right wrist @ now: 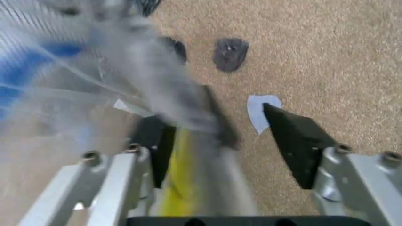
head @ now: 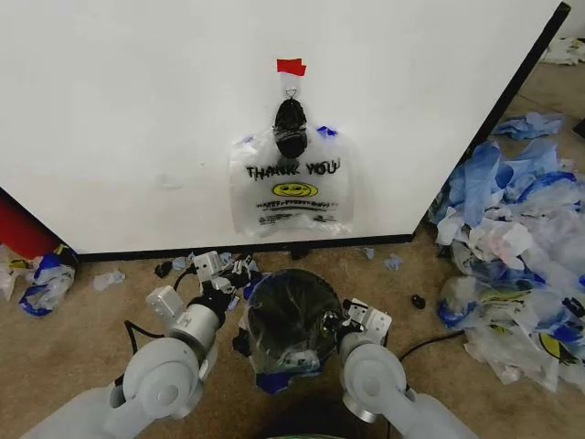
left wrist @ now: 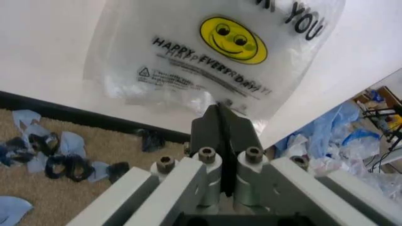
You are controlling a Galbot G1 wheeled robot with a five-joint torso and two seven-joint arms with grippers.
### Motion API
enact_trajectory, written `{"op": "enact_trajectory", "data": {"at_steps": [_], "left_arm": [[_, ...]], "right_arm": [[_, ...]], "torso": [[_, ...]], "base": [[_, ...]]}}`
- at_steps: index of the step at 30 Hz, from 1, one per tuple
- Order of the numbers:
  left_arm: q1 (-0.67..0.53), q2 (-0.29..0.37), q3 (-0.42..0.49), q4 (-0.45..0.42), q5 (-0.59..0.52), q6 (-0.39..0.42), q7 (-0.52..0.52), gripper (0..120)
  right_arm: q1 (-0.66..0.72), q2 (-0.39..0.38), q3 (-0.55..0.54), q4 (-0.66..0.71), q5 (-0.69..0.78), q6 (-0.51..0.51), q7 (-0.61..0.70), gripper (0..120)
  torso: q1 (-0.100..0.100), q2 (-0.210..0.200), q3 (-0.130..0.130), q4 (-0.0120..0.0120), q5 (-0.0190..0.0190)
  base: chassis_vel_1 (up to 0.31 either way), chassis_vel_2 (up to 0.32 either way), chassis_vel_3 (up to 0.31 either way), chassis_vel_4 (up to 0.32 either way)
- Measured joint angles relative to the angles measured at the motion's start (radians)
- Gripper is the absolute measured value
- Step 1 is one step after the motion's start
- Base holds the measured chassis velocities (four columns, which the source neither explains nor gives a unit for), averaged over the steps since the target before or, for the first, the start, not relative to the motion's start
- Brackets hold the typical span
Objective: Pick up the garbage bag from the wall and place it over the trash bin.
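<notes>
The garbage bag (head: 291,190) hangs flat on the wall (head: 137,110) under a piece of red tape (head: 291,66). It is see-through, with "THANK YOU" lettering and a yellow smiley face (left wrist: 234,40). A dark clump sits at its top by the hook. The trash bin (head: 288,320), black mesh, stands on the carpet below it, with clear and blue plastic over its rim. My left gripper (head: 233,271) (left wrist: 220,117) is shut and empty, raised beside the bin's left, pointing at the hanging bag. My right gripper (head: 345,320) (right wrist: 213,120) is open at the bin's right rim, with blurred plastic between its fingers.
A large heap of blue-and-white plastic bags (head: 512,247) covers the floor on the right. Scraps (head: 46,279) and a red object (head: 23,229) lie at the left by the wall's black base strip (head: 274,247). Small dark bits (head: 417,301) dot the carpet.
</notes>
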Motion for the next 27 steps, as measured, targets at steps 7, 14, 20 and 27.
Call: {"op": "enact_trajectory", "data": {"at_steps": [7,14,20,27], "left_arm": [[0.014,0.000,-0.004,-0.010,0.002,0.000,-0.001,0],[0.031,-0.002,-0.010,-0.021,0.008,0.000,-0.004,0],[0.041,-0.004,-0.036,-0.042,0.009,0.001,-0.008,0],[0.055,-0.013,-0.094,-0.046,0.136,-0.006,0.023,0]], "right_arm": [[0.015,-0.008,0.010,0.023,0.030,-0.004,-0.006,80],[0.014,-0.016,0.036,0.049,0.051,-0.009,-0.016,99],[-0.003,-0.033,0.080,0.120,0.089,-0.014,-0.045,100],[-0.039,-0.098,0.190,0.305,0.000,0.025,-0.202,100]], "torso": [[0.000,0.000,0.000,-0.0002,-0.0005],[0.000,0.000,0.000,-0.0002,-0.0005],[0.000,0.000,0.000,-0.0003,-0.0004],[0.000,0.000,0.000,-0.0001,-0.0004]], "base": [[0.000,0.000,0.000,0.000],[0.000,0.000,0.000,0.000],[0.000,0.000,0.000,0.000],[0.000,0.000,0.000,0.000]]}}
